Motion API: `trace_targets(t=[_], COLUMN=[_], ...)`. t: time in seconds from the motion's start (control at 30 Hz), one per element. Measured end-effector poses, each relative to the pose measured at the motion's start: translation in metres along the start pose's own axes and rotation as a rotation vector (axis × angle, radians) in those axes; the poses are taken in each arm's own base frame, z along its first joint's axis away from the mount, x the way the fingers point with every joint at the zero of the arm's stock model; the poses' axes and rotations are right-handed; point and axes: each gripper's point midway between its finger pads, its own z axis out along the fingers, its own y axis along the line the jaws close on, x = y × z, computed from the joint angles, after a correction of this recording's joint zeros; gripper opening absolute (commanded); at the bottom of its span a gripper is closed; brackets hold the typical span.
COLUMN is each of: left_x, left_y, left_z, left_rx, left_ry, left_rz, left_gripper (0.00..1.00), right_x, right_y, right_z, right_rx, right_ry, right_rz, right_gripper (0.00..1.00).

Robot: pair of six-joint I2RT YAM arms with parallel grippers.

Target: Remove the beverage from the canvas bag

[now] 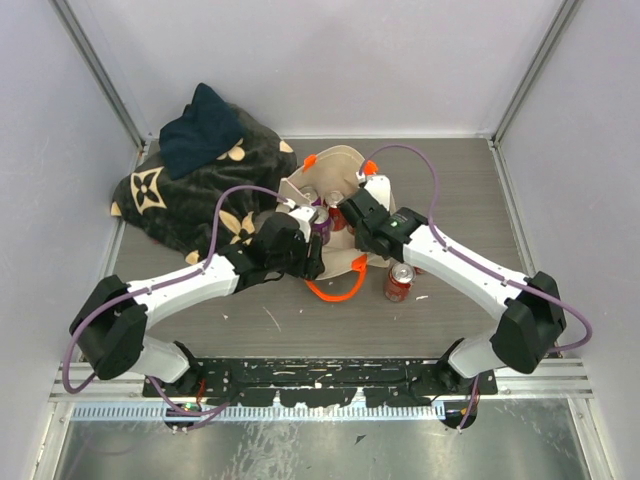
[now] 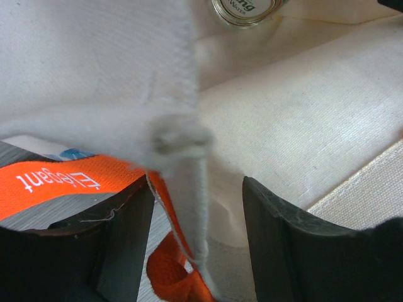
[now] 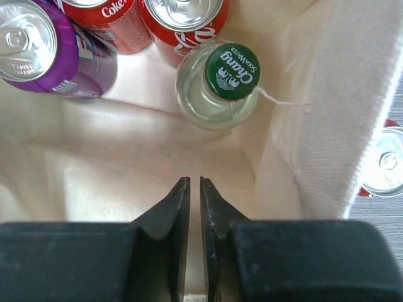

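Note:
The beige canvas bag (image 1: pixel 338 160) with orange handles (image 1: pixel 338 290) lies open mid-table. Inside it, the right wrist view shows a purple can (image 3: pixel 34 47), two red cola cans (image 3: pixel 110 22), and a clear bottle with a green cap (image 3: pixel 230 78). My right gripper (image 3: pixel 194 182) hangs inside the bag, short of the bottle. Its jaws are shut to a thin slit with nothing between them. My left gripper (image 2: pixel 196 185) stands open astride the bag's near wall (image 2: pixel 189 189), one finger (image 2: pixel 126 245) outside by the orange strap (image 2: pixel 56 182), the other inside.
A red can (image 1: pixel 399 282) stands on the table just right of the bag, also visible as a can (image 3: pixel 387 165) past the bag's wall. A dark floral blanket (image 1: pixel 190 195) with a navy cloth (image 1: pixel 203 130) on it fills the back left. Cage walls enclose the table.

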Motion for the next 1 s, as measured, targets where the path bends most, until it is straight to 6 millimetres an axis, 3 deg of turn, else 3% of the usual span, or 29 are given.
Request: trace_targets(t=[0.03,0.17,0.23,0.6,1.0], left_x=[0.001,0.007,0.005,0.001,0.005], left_y=[-0.001,-0.001,-0.004,-0.007,-0.004], left_z=[0.002,0.008,0.009,0.01,0.008], left_rx=[0.005,0.011,0.022,0.034,0.023], left_ry=[0.004,0.024,0.015,0.001,0.026], left_rz=[0.0,-0.003,-0.011,-0.019,0.012], left_gripper=[0.64,0.64,0.65,0.65,0.65], right_x=[-0.001,-0.008,-0.015,-0.054,-0.067], right_y=[-0.002,-0.001,0.003,0.004,-0.023], right_z=[-0.001,-0.001,0.0,0.012,0.024], right_rx=[-0.002,0.004,-0.006,0.088,0.221], right_ry=[-0.011,-0.047,-0.072,-0.192,-0.26], right_rz=[0.016,0.067,0.093,0.192,0.268], right_gripper=[0.33,0.83,0.9,0.91,0.66])
